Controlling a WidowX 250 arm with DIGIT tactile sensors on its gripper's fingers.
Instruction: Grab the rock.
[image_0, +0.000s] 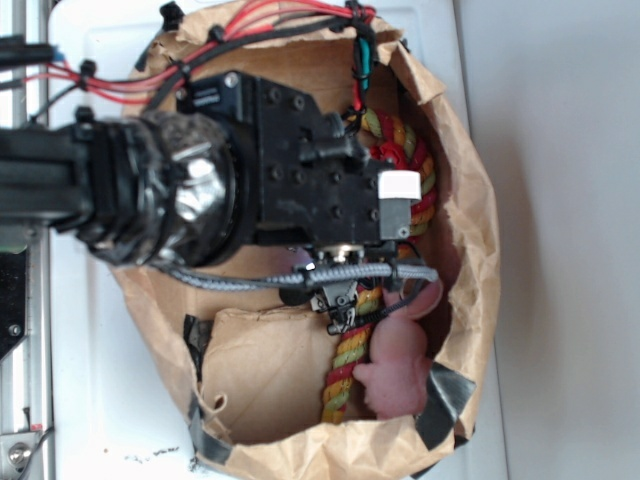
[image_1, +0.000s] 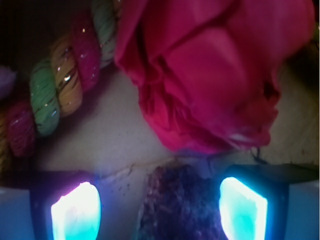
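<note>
The rock (image_1: 181, 205) lies at the bottom of the wrist view, directly between the two glowing fingertips (image_1: 76, 214) of the gripper (image_1: 160, 212), a little nearer the right-hand one. Gaps show on both sides, so the jaws stand spread around it and are not yet pinching. Its rough speckled bulk runs down out of the frame, so I cannot tell its long axis. Just beyond the rock, almost touching its far edge, sits the red flower (image_1: 215, 75); beyond the rock to the left curves the striped rope (image_1: 55, 95). The move to come looks like a straight closing, perhaps after a small drop. From the exterior view the arm hides the rock inside the brown paper bag (image_0: 470, 200).
</note>
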